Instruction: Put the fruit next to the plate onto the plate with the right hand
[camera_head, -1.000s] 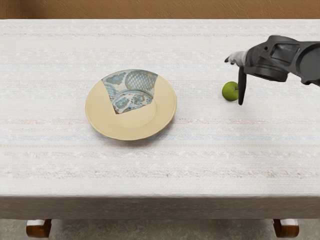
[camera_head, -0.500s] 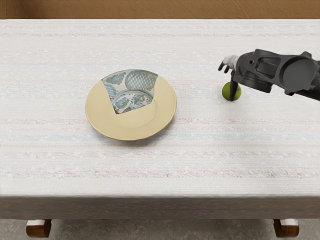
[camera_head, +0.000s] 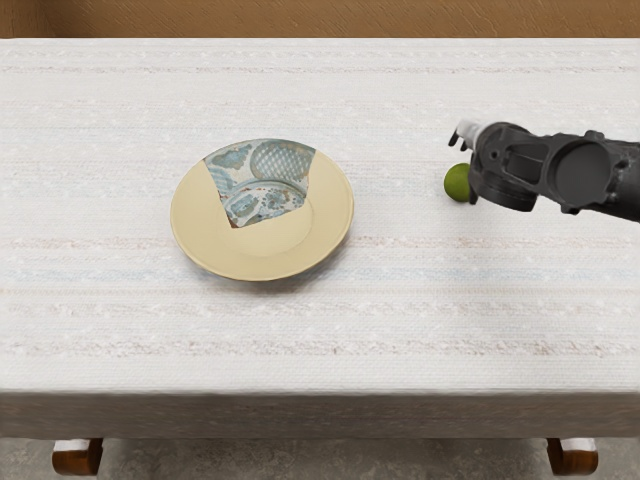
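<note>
The small round green fruit (camera_head: 456, 182) lay well right of the plate (camera_head: 200, 235) — its right side hidden. The plate lay flat — cream-yellow, round, with a blue-patterned wedge on its far half

**Colours and patterns, head view**

Plate (camera_head: 200, 225): pale yellow, with a wedge at the far side printed in blue-grey and white lattice and floral ornament. Fruit (camera_head: 455, 182): plain yellow-green. Right hand (camera_head: 505, 170): dark grey to black. Table (camera_head: 400, 320): off-white cloth with faint horizontal bands of pink, blue and beige. Legs (camera_head: 77, 456): reddish-brown.
</note>
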